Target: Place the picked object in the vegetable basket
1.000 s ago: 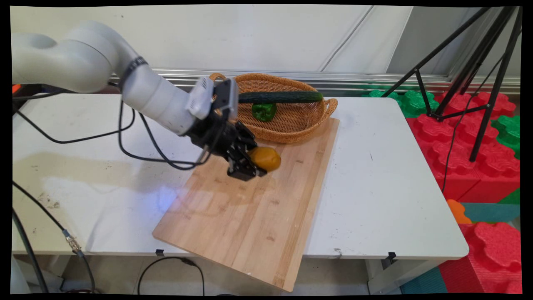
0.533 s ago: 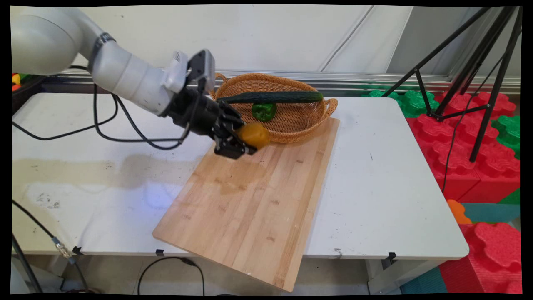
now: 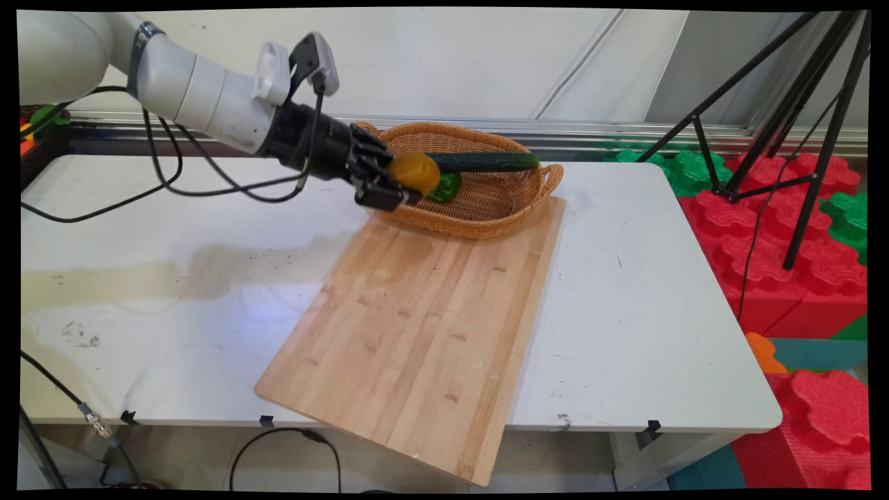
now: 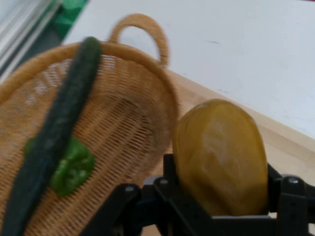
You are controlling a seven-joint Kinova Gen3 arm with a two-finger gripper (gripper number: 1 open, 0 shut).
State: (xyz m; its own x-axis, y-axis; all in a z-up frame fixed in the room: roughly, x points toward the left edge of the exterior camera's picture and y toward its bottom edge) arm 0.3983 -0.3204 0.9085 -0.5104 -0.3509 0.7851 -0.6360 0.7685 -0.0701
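My gripper (image 3: 399,184) (image 4: 221,196) is shut on a brownish-yellow potato (image 3: 412,172) (image 4: 220,155) and holds it in the air over the near left rim of a wicker basket (image 3: 486,208) (image 4: 133,123). Inside the basket a long dark cucumber (image 3: 489,162) (image 4: 56,128) rests across the rim, with a green pepper (image 3: 448,186) (image 4: 73,166) below it. A wooden cutting board (image 3: 424,326) lies on the table in front of the basket, with nothing on it.
The white table (image 3: 646,292) extends to the right and left of the board. Black cables (image 3: 173,173) hang from the arm over the table's left side. A black tripod (image 3: 799,125) and red and green foam blocks (image 3: 785,264) stand off the table at the right.
The gripper has lifted the potato off the cutting board and carried it up and back to the basket's rim. The arm has risen with it.
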